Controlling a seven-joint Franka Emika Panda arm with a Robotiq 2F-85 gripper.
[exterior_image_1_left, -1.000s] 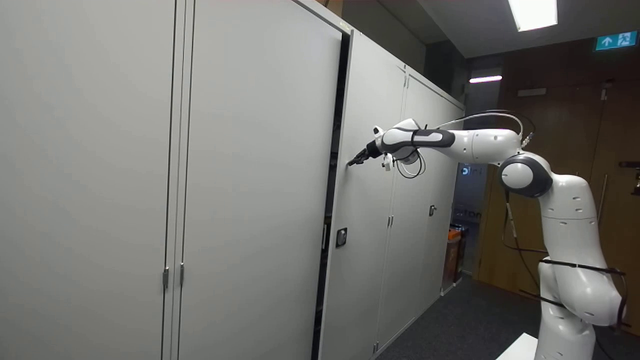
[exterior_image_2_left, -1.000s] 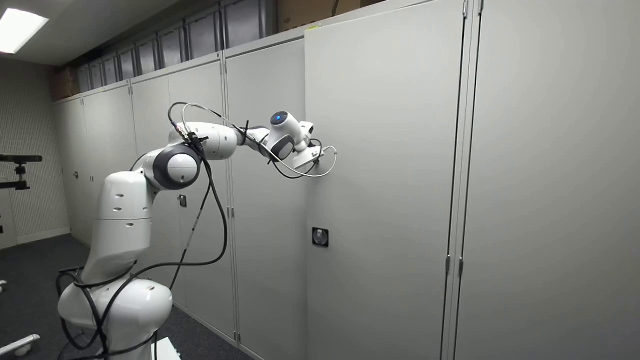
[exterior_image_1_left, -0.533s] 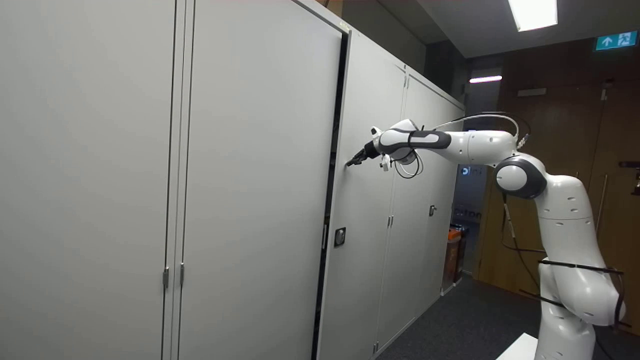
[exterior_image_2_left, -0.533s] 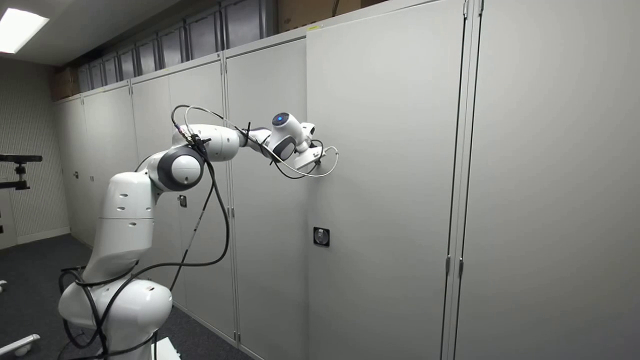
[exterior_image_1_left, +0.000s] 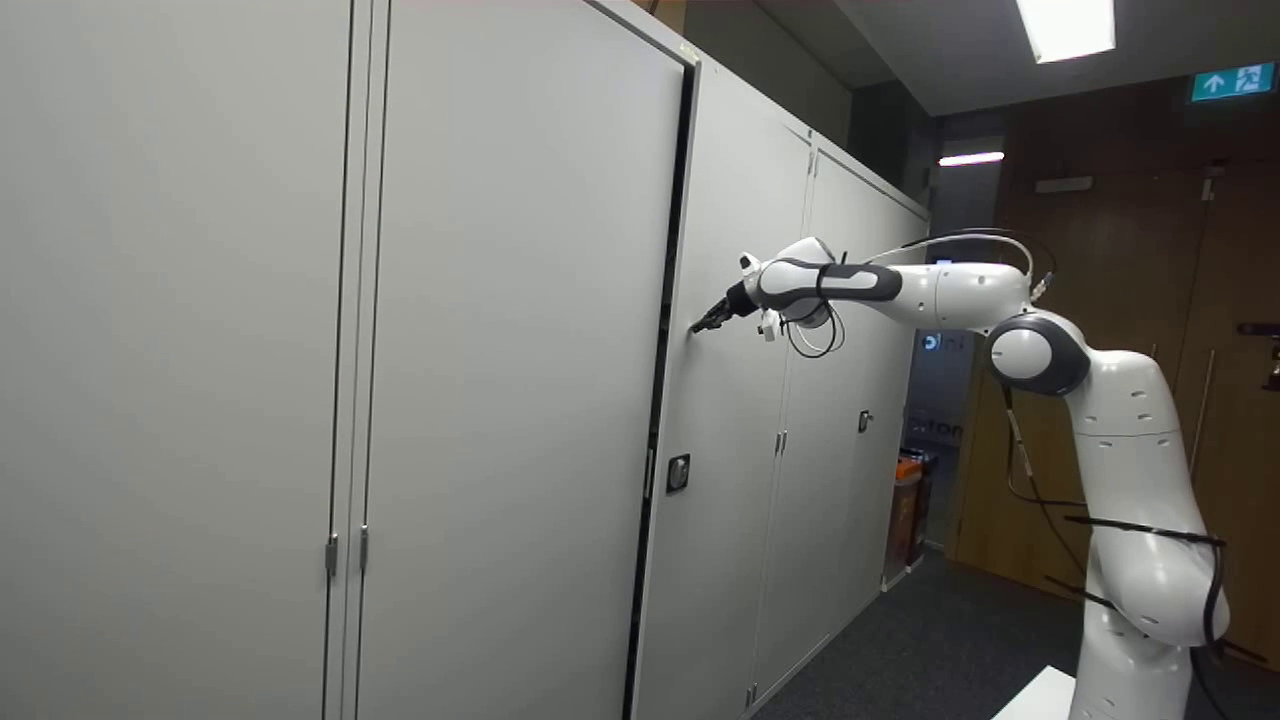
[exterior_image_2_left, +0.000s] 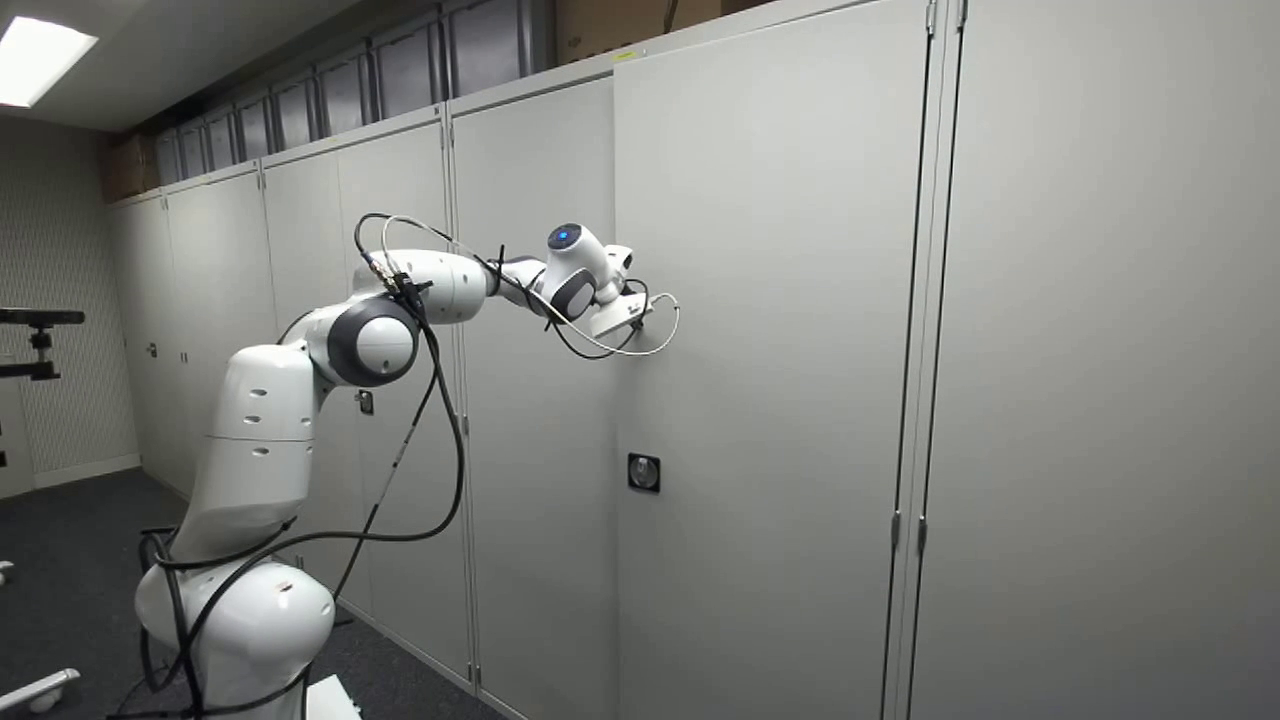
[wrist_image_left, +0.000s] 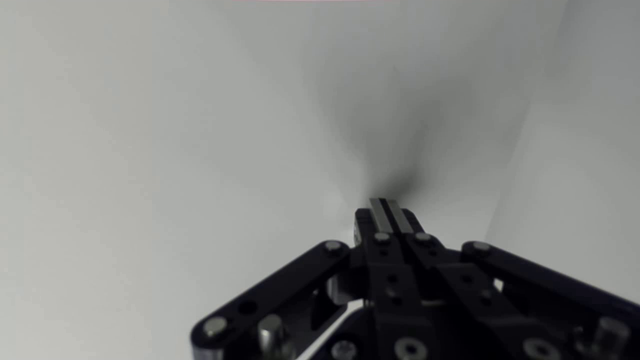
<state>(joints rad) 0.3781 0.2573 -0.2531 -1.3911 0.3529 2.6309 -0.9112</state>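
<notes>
A tall pale grey cabinet door (exterior_image_1_left: 735, 230) stands slightly ajar, with a dark gap along its free left edge. It also shows as a broad panel (exterior_image_2_left: 780, 300) in an exterior view. My gripper (exterior_image_1_left: 701, 325) is shut with nothing between its fingers, and its tips appear to press on the door's outer face near that edge, above the black lock (exterior_image_1_left: 678, 473). In the wrist view the finger pads (wrist_image_left: 381, 215) lie together, with a shadow on the grey surface just past them. The arm's hand hides the fingers in an exterior view, where the lock (exterior_image_2_left: 644, 472) is plain.
The neighbouring cabinet door (exterior_image_1_left: 520, 350) sits flat in its frame. Grey crates (exterior_image_2_left: 400, 80) and a cardboard box (exterior_image_2_left: 640, 28) stand on top of the cabinets. Orange-lidded bins (exterior_image_1_left: 904, 500) are by the far end. Loose cables (exterior_image_2_left: 440, 470) hang along the arm.
The door has swung a little toward the cabinet, and the dark gap has narrowed. My arm has moved slightly forward with it; the gripper has stayed shut.
</notes>
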